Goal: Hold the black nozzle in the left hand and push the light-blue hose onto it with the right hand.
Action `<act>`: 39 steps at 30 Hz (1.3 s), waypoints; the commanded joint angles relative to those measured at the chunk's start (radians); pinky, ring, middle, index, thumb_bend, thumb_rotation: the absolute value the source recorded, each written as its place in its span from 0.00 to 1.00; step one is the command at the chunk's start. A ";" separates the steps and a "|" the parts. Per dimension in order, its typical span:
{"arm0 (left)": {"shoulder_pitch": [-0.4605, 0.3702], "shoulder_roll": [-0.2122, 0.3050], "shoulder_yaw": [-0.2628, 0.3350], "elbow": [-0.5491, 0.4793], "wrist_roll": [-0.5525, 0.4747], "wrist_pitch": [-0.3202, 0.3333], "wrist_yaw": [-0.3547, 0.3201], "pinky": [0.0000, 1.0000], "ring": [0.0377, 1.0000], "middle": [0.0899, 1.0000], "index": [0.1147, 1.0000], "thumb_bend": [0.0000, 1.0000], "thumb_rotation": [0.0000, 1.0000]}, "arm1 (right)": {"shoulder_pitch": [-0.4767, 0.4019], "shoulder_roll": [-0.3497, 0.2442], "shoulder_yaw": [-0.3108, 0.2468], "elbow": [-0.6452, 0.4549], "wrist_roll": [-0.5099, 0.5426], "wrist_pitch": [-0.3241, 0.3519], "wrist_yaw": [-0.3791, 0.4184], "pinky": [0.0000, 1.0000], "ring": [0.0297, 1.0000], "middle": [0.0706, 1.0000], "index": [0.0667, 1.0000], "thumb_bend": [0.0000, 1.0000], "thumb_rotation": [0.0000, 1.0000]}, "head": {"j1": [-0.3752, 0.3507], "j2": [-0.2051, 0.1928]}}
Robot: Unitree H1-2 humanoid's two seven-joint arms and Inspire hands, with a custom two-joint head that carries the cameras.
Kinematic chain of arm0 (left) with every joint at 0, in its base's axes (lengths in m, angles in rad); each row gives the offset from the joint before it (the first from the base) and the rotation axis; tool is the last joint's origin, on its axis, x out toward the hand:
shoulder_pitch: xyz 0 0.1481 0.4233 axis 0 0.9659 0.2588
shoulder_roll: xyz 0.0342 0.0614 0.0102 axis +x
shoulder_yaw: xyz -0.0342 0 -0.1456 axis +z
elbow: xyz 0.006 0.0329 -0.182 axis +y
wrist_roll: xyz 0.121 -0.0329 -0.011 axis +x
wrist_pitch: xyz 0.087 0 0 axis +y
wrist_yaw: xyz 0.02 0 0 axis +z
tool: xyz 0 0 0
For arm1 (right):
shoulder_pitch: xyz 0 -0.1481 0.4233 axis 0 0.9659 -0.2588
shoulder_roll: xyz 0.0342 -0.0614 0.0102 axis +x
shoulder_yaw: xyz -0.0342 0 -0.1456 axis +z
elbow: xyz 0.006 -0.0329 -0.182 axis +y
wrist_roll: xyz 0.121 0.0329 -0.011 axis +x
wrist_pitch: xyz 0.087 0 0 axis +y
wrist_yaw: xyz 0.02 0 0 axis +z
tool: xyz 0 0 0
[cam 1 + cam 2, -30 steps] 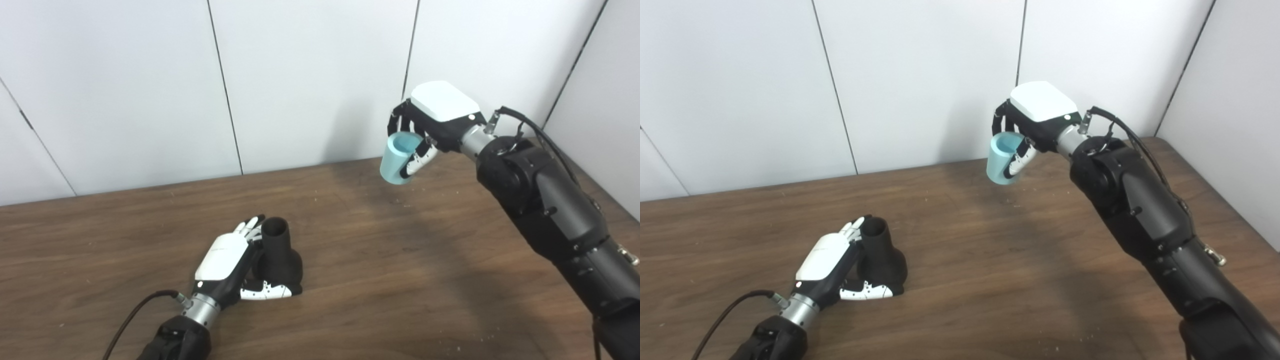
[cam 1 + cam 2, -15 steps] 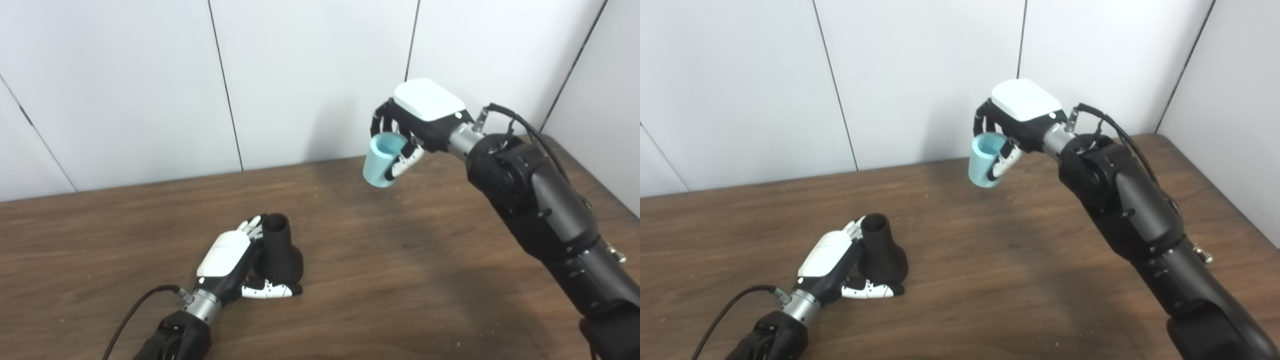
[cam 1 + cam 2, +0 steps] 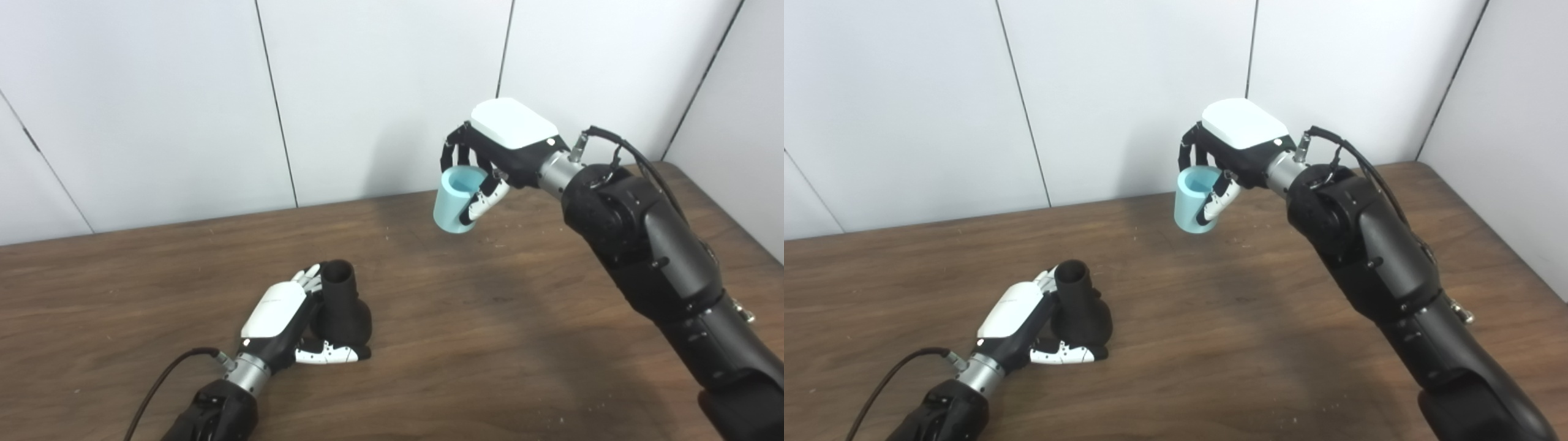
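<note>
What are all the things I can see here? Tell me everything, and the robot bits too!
nozzle: one, black, standing on the table at front left, narrow end up, in the left hand.
hose: one short piece, light blue, held up in the air above the back of the table, in the right hand.
table: one, dark brown wood.
wall: white panels behind the table.
left hand: one, white and black, fingers around the nozzle.
right hand: one, white and black, fingers around the hose.
</note>
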 commanded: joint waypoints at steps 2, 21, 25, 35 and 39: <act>0.148 0.001 -0.022 0.081 0.002 -0.041 0.048 1.00 1.00 0.91 0.65 0.79 0.70 | -0.060 -0.009 -0.025 -0.024 0.002 -0.021 -0.031 0.19 0.26 0.43 0.45 0.53 0.00 | 0.003 -0.001; 0.134 -0.010 -0.007 0.119 0.001 -0.103 0.091 1.00 0.99 0.89 0.66 0.86 0.69 | -0.051 -0.010 -0.016 -0.018 -0.008 -0.040 -0.023 0.23 0.30 0.36 0.49 0.52 0.00 | 0.015 -0.002; 0.134 -0.013 -0.008 0.121 0.004 -0.101 0.090 1.00 0.99 0.89 0.65 0.85 0.69 | -0.051 -0.008 -0.015 -0.023 -0.010 -0.034 -0.016 0.23 0.29 0.36 0.49 0.52 0.00 | 0.019 -0.004; 0.134 -0.024 -0.008 0.123 0.038 -0.073 0.120 1.00 0.97 0.86 0.52 0.56 0.61 | -0.041 0.023 -0.005 -0.105 -0.020 -0.003 0.038 0.22 0.27 0.35 0.48 0.52 0.00 | 0.025 -0.001; 0.140 -0.025 -0.011 0.113 0.062 -0.052 0.127 1.00 0.97 0.86 0.51 0.53 0.58 | -0.041 0.037 -0.005 -0.120 -0.014 -0.017 0.046 0.18 0.24 0.41 0.45 0.53 0.00 | 0.024 0.000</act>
